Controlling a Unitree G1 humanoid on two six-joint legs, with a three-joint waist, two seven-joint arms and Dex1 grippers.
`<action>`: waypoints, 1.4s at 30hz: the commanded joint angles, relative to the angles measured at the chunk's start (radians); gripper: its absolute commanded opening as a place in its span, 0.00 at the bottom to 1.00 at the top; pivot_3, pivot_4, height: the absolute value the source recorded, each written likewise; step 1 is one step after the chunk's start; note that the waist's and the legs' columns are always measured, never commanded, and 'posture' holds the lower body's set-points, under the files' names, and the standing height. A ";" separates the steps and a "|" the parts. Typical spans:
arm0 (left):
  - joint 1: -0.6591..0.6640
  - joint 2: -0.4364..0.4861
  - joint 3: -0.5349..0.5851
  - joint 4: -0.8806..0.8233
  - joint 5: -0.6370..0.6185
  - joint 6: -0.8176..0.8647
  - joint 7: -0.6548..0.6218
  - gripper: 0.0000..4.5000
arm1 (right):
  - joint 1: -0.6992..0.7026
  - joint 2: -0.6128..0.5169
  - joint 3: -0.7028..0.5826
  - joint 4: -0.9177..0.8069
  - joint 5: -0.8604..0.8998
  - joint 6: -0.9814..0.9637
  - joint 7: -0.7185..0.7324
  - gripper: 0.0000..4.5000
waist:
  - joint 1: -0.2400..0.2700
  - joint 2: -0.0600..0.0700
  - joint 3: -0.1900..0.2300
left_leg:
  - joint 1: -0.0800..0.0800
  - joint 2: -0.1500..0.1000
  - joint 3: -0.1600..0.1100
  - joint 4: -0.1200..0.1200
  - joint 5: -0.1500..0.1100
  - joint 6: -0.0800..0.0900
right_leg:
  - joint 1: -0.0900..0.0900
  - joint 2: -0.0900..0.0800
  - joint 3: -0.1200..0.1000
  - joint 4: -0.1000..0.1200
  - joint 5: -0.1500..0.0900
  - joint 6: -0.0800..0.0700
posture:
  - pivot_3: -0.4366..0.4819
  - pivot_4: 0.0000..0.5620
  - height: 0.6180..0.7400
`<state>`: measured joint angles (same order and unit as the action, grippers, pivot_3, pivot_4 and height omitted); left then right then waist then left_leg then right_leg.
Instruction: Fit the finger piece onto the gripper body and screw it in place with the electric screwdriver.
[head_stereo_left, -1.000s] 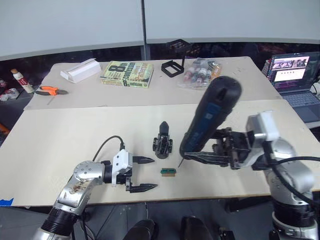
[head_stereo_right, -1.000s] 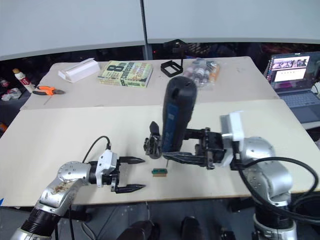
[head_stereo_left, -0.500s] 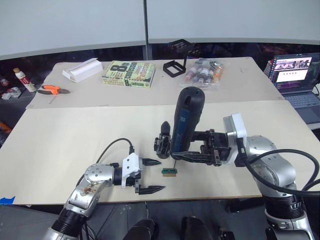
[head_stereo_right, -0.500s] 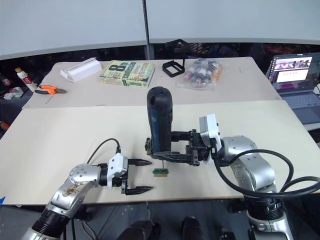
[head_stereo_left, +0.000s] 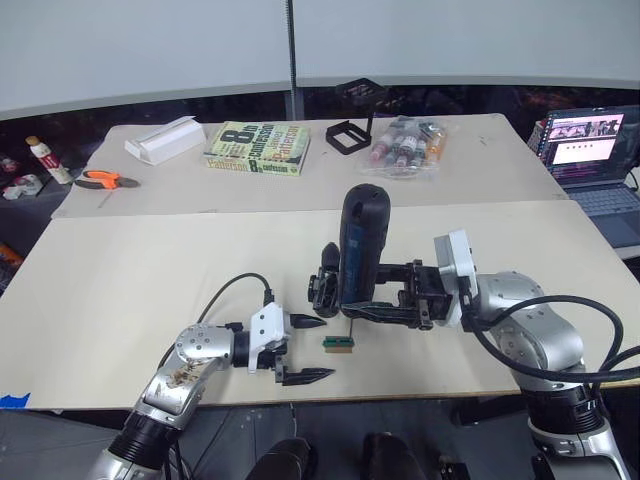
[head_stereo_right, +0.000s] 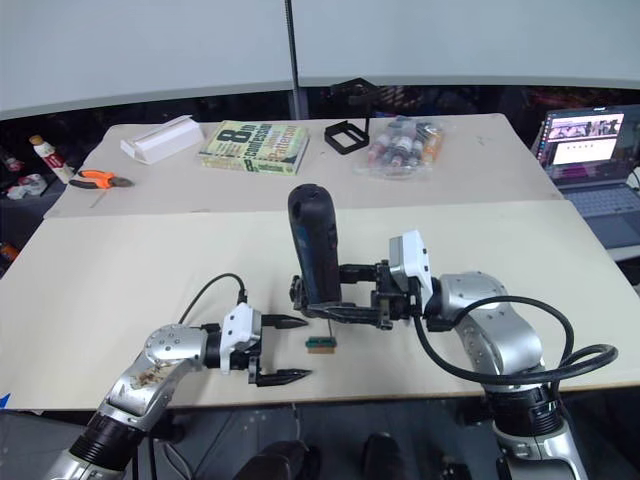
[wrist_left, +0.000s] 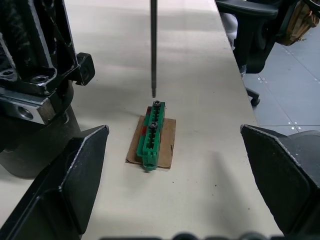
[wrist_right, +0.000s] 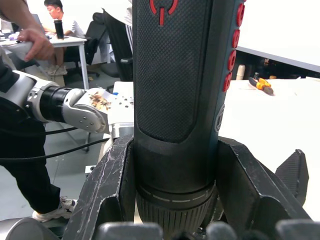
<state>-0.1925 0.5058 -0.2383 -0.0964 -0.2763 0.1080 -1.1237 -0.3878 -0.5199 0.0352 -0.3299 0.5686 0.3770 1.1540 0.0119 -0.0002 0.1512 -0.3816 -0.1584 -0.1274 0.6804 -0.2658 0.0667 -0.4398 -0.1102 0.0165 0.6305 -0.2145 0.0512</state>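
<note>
Office lab, laptop (head_stereo_left: 590, 150), desks, office chairs (wrist_left: 260, 30)

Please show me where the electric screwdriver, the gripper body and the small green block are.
electric screwdriver (head_stereo_left: 358, 245), left eye view, middle of its handle.
gripper body (head_stereo_left: 323, 289), left eye view, its left side.
green block (wrist_left: 152, 135), left wrist view, its upper face.

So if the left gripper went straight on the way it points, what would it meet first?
Probably the green block: it lies on the table ahead of the open left gripper, between the lines of its fingers. The screwdriver bit hangs just beyond, apart.
</note>
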 joint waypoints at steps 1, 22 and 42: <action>-0.005 -0.001 -0.002 -0.034 -0.008 -0.001 0.004 1.00 | -0.031 0.005 -0.005 -0.029 0.015 -0.034 -0.006 0.41 | 0.000 0.000 0.000 | 0.000 0.000 0.000 0.000 0.000 0.000 | 0.000 0.000 0.000 0.000 0.000 0.000 | 0.48 0.27 1.00; 0.006 -0.002 -0.007 -0.037 -0.008 0.005 0.010 1.00 | -0.002 -0.013 -0.001 -0.048 0.036 -0.011 -0.006 0.41 | 0.000 0.000 0.000 | 0.000 0.000 0.000 0.000 0.000 0.000 | 0.000 0.000 0.000 0.000 0.000 0.000 | 0.48 0.27 1.00; 0.009 -0.003 -0.009 -0.029 -0.010 -0.003 0.004 1.00 | 0.021 -0.012 0.003 -0.040 0.020 -0.033 -0.004 0.41 | 0.000 0.000 0.000 | 0.000 0.000 0.000 0.000 0.000 0.000 | 0.000 0.000 0.000 0.000 0.000 0.000 | 0.48 0.27 1.00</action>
<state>-0.1860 0.5056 -0.2446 -0.1018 -0.2765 0.1118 -1.1173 -0.3664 -0.5303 0.0483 -0.3320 0.5710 0.3763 1.1494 0.0118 -0.0002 0.1512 -0.3814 -0.1583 -0.1274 0.6804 -0.2658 0.0667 -0.4397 -0.1102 0.0165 0.6305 -0.2145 0.0513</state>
